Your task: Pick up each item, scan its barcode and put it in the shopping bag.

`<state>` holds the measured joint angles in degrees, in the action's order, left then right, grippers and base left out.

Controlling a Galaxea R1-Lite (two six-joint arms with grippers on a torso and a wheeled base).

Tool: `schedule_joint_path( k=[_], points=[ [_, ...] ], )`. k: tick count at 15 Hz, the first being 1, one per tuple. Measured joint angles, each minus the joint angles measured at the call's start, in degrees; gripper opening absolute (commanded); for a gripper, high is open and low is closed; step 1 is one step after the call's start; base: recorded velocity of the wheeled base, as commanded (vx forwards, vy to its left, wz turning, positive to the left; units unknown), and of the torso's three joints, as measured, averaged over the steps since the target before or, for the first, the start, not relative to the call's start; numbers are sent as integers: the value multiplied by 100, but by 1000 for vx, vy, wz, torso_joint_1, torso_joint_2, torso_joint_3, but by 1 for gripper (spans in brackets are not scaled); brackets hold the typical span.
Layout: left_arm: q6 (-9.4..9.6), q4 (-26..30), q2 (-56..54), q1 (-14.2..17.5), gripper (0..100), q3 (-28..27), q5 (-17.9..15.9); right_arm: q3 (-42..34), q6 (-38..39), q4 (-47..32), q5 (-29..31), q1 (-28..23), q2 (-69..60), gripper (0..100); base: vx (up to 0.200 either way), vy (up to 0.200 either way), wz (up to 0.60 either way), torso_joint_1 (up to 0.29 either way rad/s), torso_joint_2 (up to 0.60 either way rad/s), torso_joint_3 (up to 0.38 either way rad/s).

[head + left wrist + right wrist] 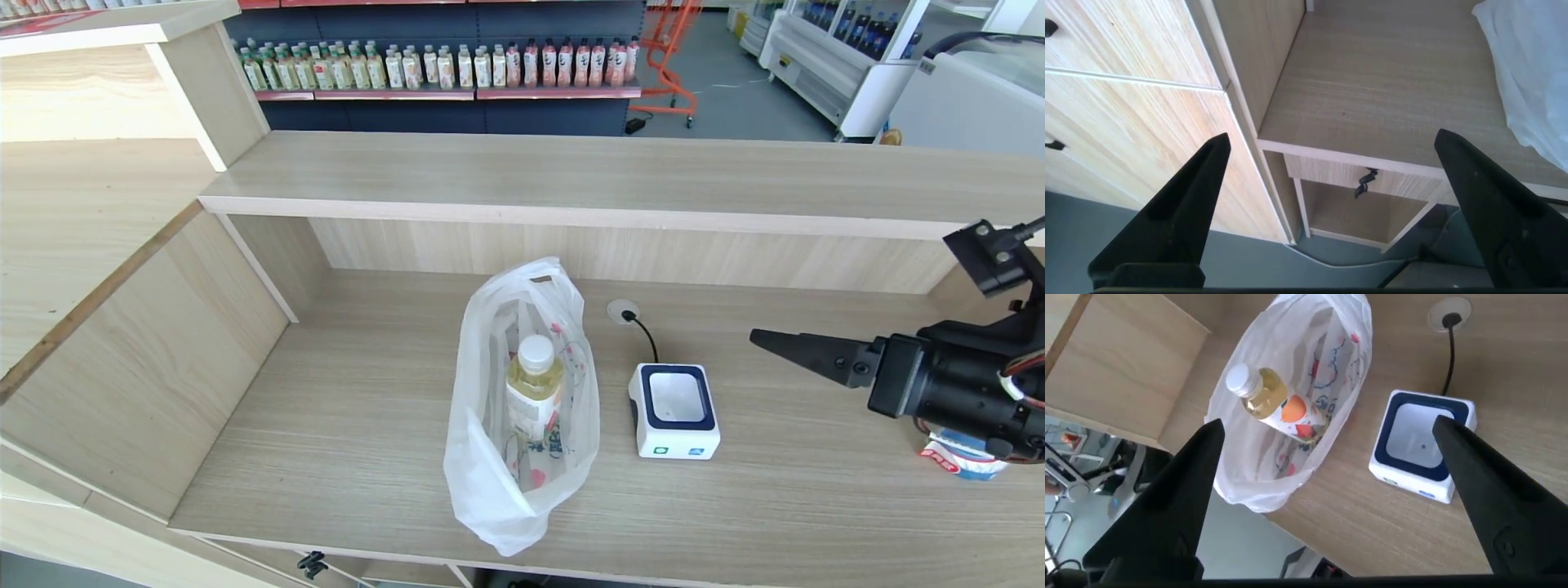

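One white shopping bag (pixel 490 457) stands open mid-counter (pixel 351 408) with one white-capped bottle (pixel 535 384) of yellow drink inside. One scanner (pixel 674 410) sits just beside the bag on its right, and one small carton (pixel 963 459) lies by the right edge under my right arm. My right gripper (pixel 1327 429) hangs to the right of bag and scanner, and my left gripper (pixel 1333 137) hangs off the counter's front edge, both with fingers spread and empty.
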<state>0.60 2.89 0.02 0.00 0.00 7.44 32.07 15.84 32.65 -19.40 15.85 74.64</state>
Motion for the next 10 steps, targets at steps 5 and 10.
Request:
schedule_joint_path(
  k=[5,10],
  points=[
    [6,1,0,0,100,0,0,-68,-7,-13,7,-89,-135,100,-200,0,0,5,3,0],
    [2,0,0,0,100,0,0,-93,-10,-132,10,-168,-262,100,0,-40,0,4,0,1]
  ],
)
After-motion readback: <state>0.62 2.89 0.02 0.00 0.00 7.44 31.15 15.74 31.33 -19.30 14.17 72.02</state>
